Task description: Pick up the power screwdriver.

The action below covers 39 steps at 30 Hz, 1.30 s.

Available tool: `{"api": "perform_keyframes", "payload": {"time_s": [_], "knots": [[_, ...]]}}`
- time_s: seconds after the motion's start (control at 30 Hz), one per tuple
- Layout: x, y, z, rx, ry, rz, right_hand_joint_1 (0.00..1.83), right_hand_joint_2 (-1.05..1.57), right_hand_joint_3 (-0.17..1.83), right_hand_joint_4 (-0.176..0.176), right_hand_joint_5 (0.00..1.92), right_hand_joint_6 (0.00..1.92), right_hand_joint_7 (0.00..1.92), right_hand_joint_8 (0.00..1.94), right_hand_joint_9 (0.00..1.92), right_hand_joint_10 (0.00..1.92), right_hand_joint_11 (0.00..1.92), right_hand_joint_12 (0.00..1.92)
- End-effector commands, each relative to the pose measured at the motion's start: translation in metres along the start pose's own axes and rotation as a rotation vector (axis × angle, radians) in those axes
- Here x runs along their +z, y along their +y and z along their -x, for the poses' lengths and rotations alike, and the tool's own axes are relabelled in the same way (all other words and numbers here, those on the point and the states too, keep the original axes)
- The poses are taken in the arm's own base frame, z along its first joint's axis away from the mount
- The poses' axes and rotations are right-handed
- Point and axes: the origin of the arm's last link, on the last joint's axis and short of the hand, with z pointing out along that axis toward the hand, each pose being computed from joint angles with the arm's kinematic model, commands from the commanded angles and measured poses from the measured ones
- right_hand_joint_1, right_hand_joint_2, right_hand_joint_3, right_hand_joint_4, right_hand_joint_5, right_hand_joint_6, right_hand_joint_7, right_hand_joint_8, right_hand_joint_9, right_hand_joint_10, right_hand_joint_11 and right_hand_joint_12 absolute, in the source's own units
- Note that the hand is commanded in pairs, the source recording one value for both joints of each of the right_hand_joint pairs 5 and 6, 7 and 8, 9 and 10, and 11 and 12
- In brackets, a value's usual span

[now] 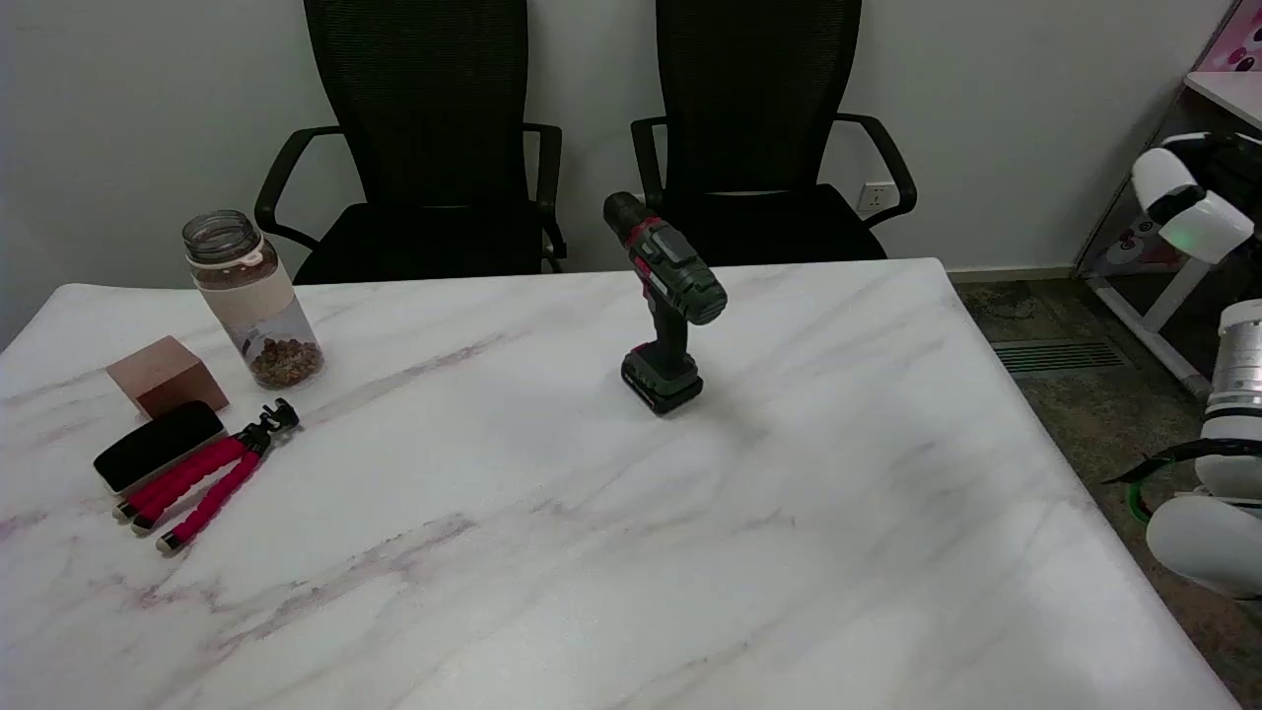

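My right hand is partly in sight; it and white segments of my arm point(1218, 493) show at the right edge, off the table point(789, 552). The power screwdriver point(666, 301) stands upright on its battery base near the table's far middle. A jar point(251, 296), block point(166, 375) and red tripod point(202, 483) sit far left.

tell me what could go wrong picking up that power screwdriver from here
The power screwdriver stands upright on its small battery base with the heavy head up top, so a sideways nudge on approach could tip it over on the table. The right robot hand is only partly in view, with arm segments at the picture's right edge, so its whole reach across is still ahead.
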Motion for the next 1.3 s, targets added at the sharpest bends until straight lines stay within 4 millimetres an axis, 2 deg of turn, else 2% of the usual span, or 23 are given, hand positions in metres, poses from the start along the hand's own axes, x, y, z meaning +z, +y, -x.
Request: {"api": "perform_keyframes", "payload": {"time_s": [0.03, 0.1, 0.17, 0.33, 0.43, 0.57, 0.77, 0.9, 1.07, 1.2, 1.3], "knots": [[-0.021, 0.0, 0.02, 0.263, -0.258, -0.052, 0.9, 0.29, 0.86, -0.149, 0.73, 0.73, 0.73, 0.73, 0.59, 0.59, 0.71, 0.71], [-0.027, 0.002, 0.015, 0.262, -0.272, -0.056, 0.9, 0.25, 0.84, -0.15, 0.68, 0.68, 0.68, 0.68, 0.58, 0.58, 0.71, 0.71], [-0.029, 0.003, 0.016, 0.263, -0.278, -0.051, 0.9, 0.19, 0.77, -0.159, 0.52, 0.52, 0.52, 0.52, 0.55, 0.55, 0.69, 0.69], [-0.042, 0.006, 0.032, 0.276, -0.357, -0.008, 0.88, 0.17, 0.72, -0.163, 0.4, 0.4, 0.4, 0.4, 0.51, 0.51, 0.63, 0.63], [-0.052, 0.007, 0.05, 0.283, -0.45, 0.036, 0.88, 0.16, 0.71, -0.159, 0.39, 0.39, 0.39, 0.39, 0.5, 0.5, 0.62, 0.62], [-0.072, 0.006, 0.074, 0.325, -0.551, 0.115, 0.83, -0.02, 0.6, -0.144, 0.33, 0.33, 0.33, 0.33, 0.44, 0.44, 0.58, 0.58], [-0.104, 0.007, 0.107, 0.395, -0.625, 0.199, 0.81, -0.01, 0.54, -0.142, 0.22, 0.22, 0.22, 0.22, 0.39, 0.39, 0.52, 0.52], [-0.123, 0.013, 0.119, 0.431, -0.617, 0.243, 0.81, -0.01, 0.53, -0.145, 0.16, 0.16, 0.16, 0.16, 0.37, 0.37, 0.51, 0.51], [-0.148, 0.018, 0.145, 0.477, -0.632, 0.297, 0.81, -0.01, 0.52, -0.142, 0.1, 0.1, 0.1, 0.1, 0.33, 0.33, 0.49, 0.49], [-0.158, 0.022, 0.163, 0.46, -0.656, 0.317, 0.8, 0.01, 0.49, -0.139, 0.07, 0.07, 0.07, 0.07, 0.31, 0.31, 0.47, 0.47], [-0.165, 0.022, 0.185, 0.461, -0.692, 0.32, 0.8, 0.01, 0.48, -0.137, 0.06, 0.06, 0.06, 0.06, 0.31, 0.31, 0.47, 0.47]]}}
